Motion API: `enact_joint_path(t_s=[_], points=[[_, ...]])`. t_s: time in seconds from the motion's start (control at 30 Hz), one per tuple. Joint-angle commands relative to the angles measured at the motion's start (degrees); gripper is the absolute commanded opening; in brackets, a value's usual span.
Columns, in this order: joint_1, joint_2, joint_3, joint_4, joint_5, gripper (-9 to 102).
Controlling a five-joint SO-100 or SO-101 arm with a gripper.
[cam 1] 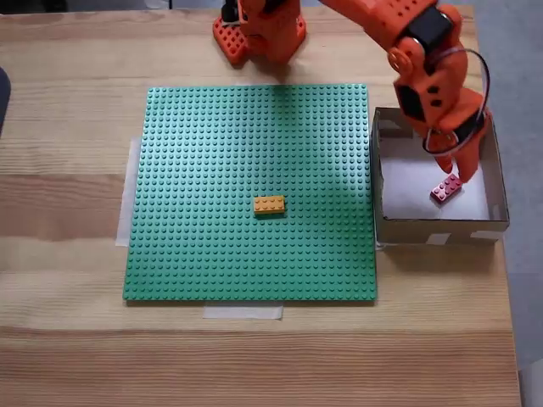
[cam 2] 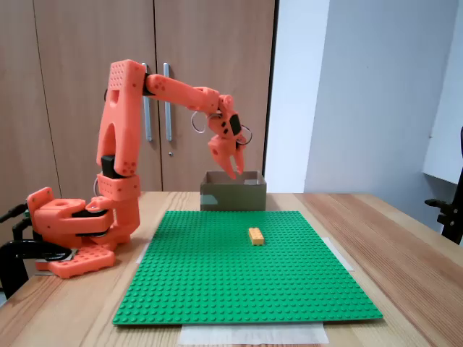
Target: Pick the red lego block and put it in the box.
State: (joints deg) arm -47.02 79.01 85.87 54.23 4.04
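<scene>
The red lego block (cam 1: 446,188) lies on the white bottom of the box (cam 1: 386,222), toward its right side in a fixed view. My orange gripper (cam 1: 453,170) hangs over the box just above the block, pointing down, with its fingers slightly apart and nothing between them. From the side, in the other fixed view, the gripper (cam 2: 234,170) hovers over the rim of the box (cam 2: 231,197); the walls hide the block there.
An orange-yellow brick (cam 1: 269,204) sits near the middle of the green studded baseplate (cam 1: 195,254), which is taped to the wooden table. The arm's base (cam 1: 259,30) stands at the table's far edge. The box touches the baseplate's right edge.
</scene>
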Motion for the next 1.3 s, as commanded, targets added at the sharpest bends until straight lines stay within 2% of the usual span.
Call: enact_joint_path(t_s=[0.0, 0.47, 0.73, 1.27], points=[[0.62, 7.82, 2.2, -1.85, -1.14, 8], [3.87, 31.82, 19.51, -8.53, -11.6, 1], [11.16, 46.05, 30.23, -14.94, -15.47, -1], [34.1, 69.17, 47.11, -26.89, -5.89, -1]])
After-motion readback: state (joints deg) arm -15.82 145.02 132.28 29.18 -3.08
